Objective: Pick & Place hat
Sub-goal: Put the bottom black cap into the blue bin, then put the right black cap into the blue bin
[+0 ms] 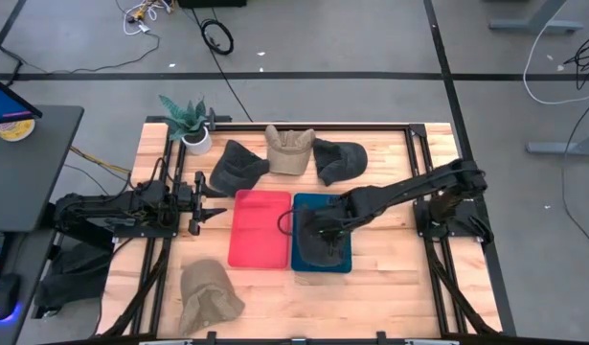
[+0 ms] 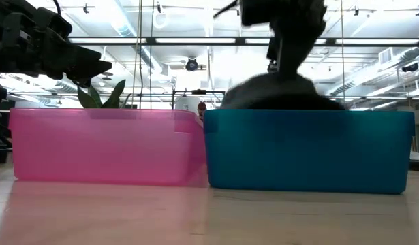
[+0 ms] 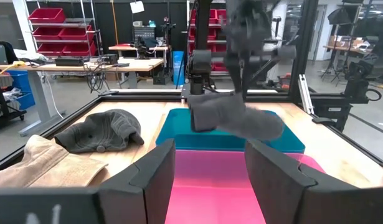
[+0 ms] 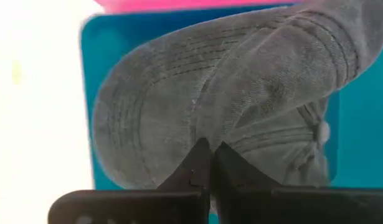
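Observation:
A dark grey cap (image 4: 241,93) is over the blue bin (image 1: 344,264), held by my right gripper (image 4: 207,158), which is shut on it. In the low view the cap (image 2: 277,94) rises above the bin's rim (image 2: 304,114), and the wall hides its lower part. In the left wrist view the cap (image 3: 235,118) hangs below the gripper at rim height. My left gripper (image 3: 207,180) is open and empty. It waits left of the pink bin (image 1: 260,230), pointing toward the bins. My right gripper pinches the cap's cloth between its two fingers where the brim meets the crown (image 4: 207,134). It comes from above, pointing down. The cap hangs below the fingers, its lower part inside the blue bin. Whether it touches the bin's floor, I cannot tell.
Two dark grey caps (image 1: 238,165) (image 1: 339,159) and a tan cap (image 1: 289,149) lie at the table's far side. Another tan cap (image 1: 208,295) lies near the front left. A potted plant (image 1: 191,123) stands at the far left corner.

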